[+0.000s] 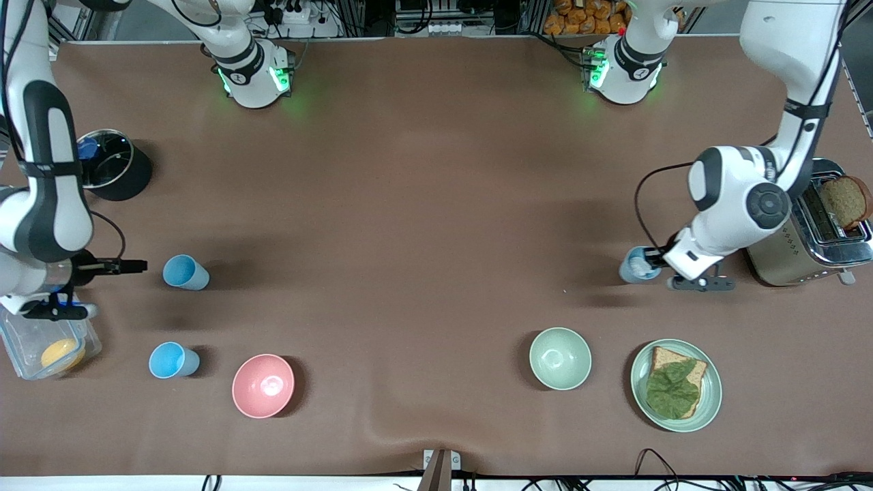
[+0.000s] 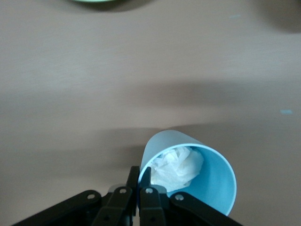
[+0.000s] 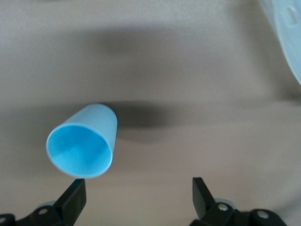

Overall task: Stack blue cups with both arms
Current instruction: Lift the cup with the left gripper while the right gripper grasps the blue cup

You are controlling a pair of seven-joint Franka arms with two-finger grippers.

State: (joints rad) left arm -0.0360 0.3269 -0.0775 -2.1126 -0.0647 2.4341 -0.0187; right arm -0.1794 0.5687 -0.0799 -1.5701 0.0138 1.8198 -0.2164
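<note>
Your left gripper (image 2: 139, 181) has pinched shut on the rim of the grey-blue cup (image 1: 638, 264) beside the toaster (image 1: 808, 235) (tissue (image 2: 178, 167) inside blocks nesting), so it may slip; your right gripper (image 3: 138, 195) hangs wide open, empty, beside a sky-blue cup (image 3: 84, 143).

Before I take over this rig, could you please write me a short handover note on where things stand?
Left gripper: shut on the rim of the grey-blue cup, which has crumpled white paper inside and stands beside the toaster.
Right gripper: open, near a sky-blue cup at its end of the table, not gripping it.
Second sky-blue cup: nearer the front camera, beside the pink bowl.
Done: one cup gripped.
Left: nothing is stacked yet; all three cups stand apart.
</note>
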